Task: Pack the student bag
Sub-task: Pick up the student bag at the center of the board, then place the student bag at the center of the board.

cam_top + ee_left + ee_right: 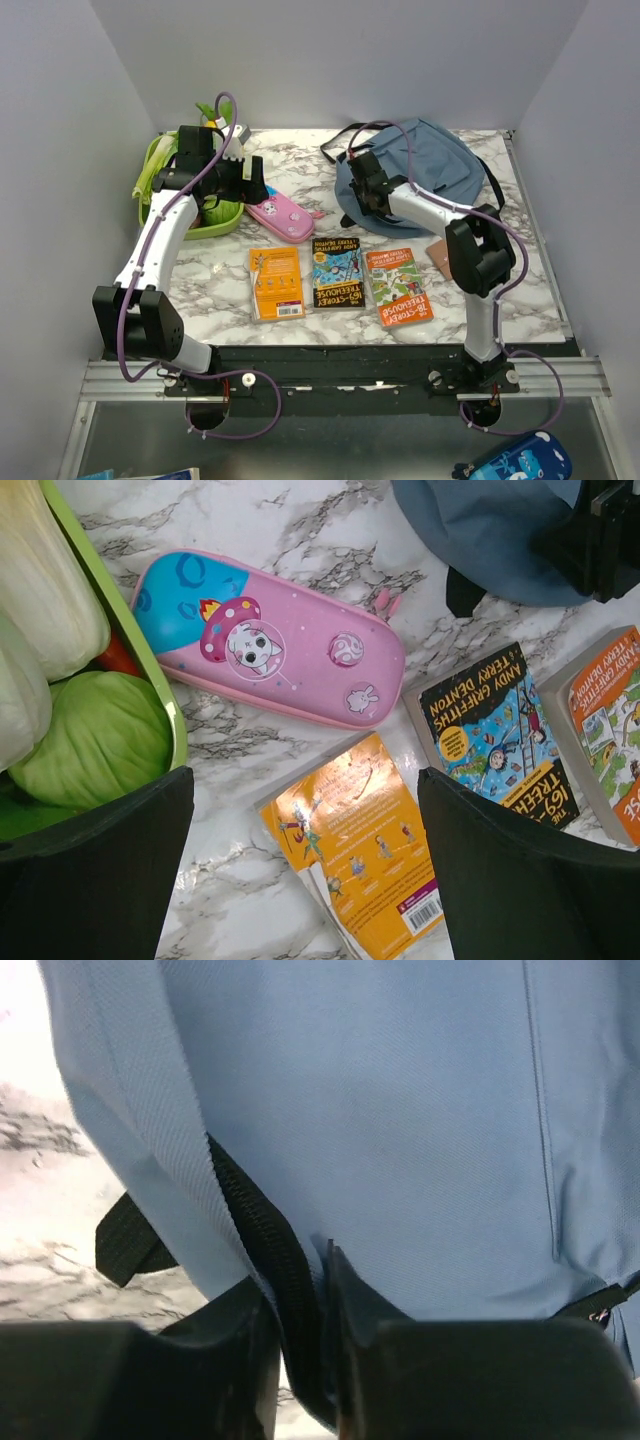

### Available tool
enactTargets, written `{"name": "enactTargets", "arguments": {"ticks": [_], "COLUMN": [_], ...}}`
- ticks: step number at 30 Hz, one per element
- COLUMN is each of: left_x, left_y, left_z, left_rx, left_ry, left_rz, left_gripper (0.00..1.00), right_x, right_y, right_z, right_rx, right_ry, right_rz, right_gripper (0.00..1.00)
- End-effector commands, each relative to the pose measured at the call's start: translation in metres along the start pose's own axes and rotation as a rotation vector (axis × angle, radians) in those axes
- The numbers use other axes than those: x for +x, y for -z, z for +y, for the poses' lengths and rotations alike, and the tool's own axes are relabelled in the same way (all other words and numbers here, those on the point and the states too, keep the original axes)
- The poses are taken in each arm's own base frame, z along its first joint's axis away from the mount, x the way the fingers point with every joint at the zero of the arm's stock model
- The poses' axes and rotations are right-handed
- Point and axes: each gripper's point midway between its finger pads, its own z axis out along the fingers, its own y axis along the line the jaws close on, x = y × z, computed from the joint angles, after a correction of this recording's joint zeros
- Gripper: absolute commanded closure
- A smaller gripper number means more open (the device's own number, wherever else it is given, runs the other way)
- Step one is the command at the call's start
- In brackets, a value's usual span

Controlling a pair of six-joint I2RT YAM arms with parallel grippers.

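Three books [337, 272] lie just in front of the bag [450, 160], not yet packed. The right gripper [322, 1260] pinches the bag's black zip edge. I think it must pull next to open it. The left gripper [305, 785] is wide open and holds nothing.

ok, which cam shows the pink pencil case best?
Left wrist. The pink pencil case lies whole and sharp near the middle of that frame, with its cat print readable. Top external shows it too, but small and with little detail. Right wrist shows none of it, only the student bag fabric up close.
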Motion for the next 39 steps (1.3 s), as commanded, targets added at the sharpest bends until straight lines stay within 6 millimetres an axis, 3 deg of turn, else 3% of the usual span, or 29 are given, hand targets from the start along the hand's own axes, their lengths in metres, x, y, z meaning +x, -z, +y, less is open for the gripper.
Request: {"name": "enactTargets", "arguments": {"ticks": [1, 2, 6, 7, 9, 11, 15, 16, 17, 18, 19, 20, 21, 22, 23, 24, 25, 27, 31, 32, 34, 35, 37, 39], "left_x": [-0.007, -0.006, -0.005, -0.003, -0.002, -0.001, -0.003, -0.003, -0.004, -0.005, -0.004, -0.004, -0.004, -0.003, -0.002, -0.002, -0.001, -0.002, -0.004, -0.006, -0.008, -0.01, -0.011, -0.012], "left_y": [0.001, 0.0, 0.004, 0.004, 0.006, 0.006, 0.01, 0.01, 0.012, 0.013, 0.014, 0.014, 0.014, 0.015, 0.015, 0.016, 0.017, 0.019, 0.022, 0.023, 0.024, 0.024, 0.023, 0.021], "left_z": [0.0, 0.0, 0.002, 0.002, 0.002, 0.003, 0.003, 0.004, 0.005, 0.005, 0.005, 0.005, 0.006, 0.005, 0.005, 0.005, 0.005, 0.006, 0.008, 0.007, 0.004, 0.002, -0.005, -0.013], "left_rx": [-0.009, -0.011, -0.028, -0.031, -0.039, -0.04, -0.046, -0.048, -0.051, -0.048, -0.047, -0.048, -0.048, -0.045, -0.043, -0.045, -0.045, -0.049, -0.058, -0.052, -0.038, -0.029, 0.009, 0.035], "left_ry": [0.026, 0.029, 0.04, 0.046, 0.047, 0.052, 0.05, 0.052, 0.052, 0.052, 0.052, 0.055, 0.052, 0.049, 0.046, 0.043, 0.032, 0.024, 0.01, 0.005, 0.002, 0.004, 0.003, -0.007], "left_rz": [-0.031, -0.031, -0.045, -0.043, -0.047, -0.049, -0.059, -0.058, -0.065, -0.066, -0.067, -0.068, -0.067, -0.066, -0.065, -0.065, -0.065, -0.068, -0.076, -0.079, -0.085, -0.087, -0.087, -0.084], "left_gripper": [0.01, 0.01, 0.01, 0.01, 0.01, 0.01, 0.01, 0.01, 0.01, 0.01, 0.01, 0.01, 0.01, 0.01, 0.01, 0.01, 0.01, 0.01, 0.01, 0.01, 0.01, 0.01, 0.01, 0.01], "right_x": [-0.022, -0.029, -0.07, -0.09, -0.108, -0.129, -0.14, -0.138, -0.138, -0.118, -0.112, -0.101, -0.093, -0.07, -0.055, -0.045, -0.02, 0.006, 0.084, 0.104, 0.13, 0.143, 0.152, 0.148], "right_y": [0.006, 0.011, 0.04, 0.058, 0.077, 0.11, 0.161, 0.171, 0.194, 0.191, 0.198, 0.208, 0.222, 0.216, 0.225, 0.234, 0.228, 0.237, 0.232, 0.234, 0.23, 0.225, 0.223, 0.234], "right_z": [-0.008, -0.012, -0.025, -0.032, -0.038, -0.043, -0.034, -0.028, -0.012, -0.003, 0.006, 0.028, 0.031, 0.042, 0.059, 0.062, 0.068, 0.091, 0.125, 0.141, 0.152, 0.159, 0.162, 0.164], "right_rx": [0.037, 0.051, 0.071, 0.074, 0.077, 0.048, 0.018, 0.013, -0.011, -0.011, -0.016, -0.044, -0.05, -0.064, -0.078, -0.082, -0.084, -0.111, -0.201, -0.248, -0.275, -0.263, -0.254, -0.28], "right_ry": [-0.038, -0.043, -0.052, -0.063, -0.058, -0.048, 0.076, 0.109, 0.151, 0.224, 0.256, 0.306, 0.323, 0.367, 0.406, 0.422, 0.463, 0.523, 0.666, 0.706, 0.692, 0.707, 0.635, 0.544], "right_rz": [-0.027, -0.045, -0.149, -0.204, -0.258, -0.34, -0.444, -0.459, -0.5, -0.473, -0.486, -0.499, -0.519, -0.487, -0.49, -0.502, -0.47, -0.468, -0.319, -0.288, -0.221, -0.195, -0.171, -0.187], "right_gripper": [0.85, 0.98, 0.99, 0.99, 0.99, 0.99, 0.99, 0.99, 0.99, 0.99, 0.99, 0.99, 0.99, 0.99, 0.99, 0.99, 0.99, 0.99, 0.99, 0.95, 0.81, 0.65, 0.54, 0.41]}}
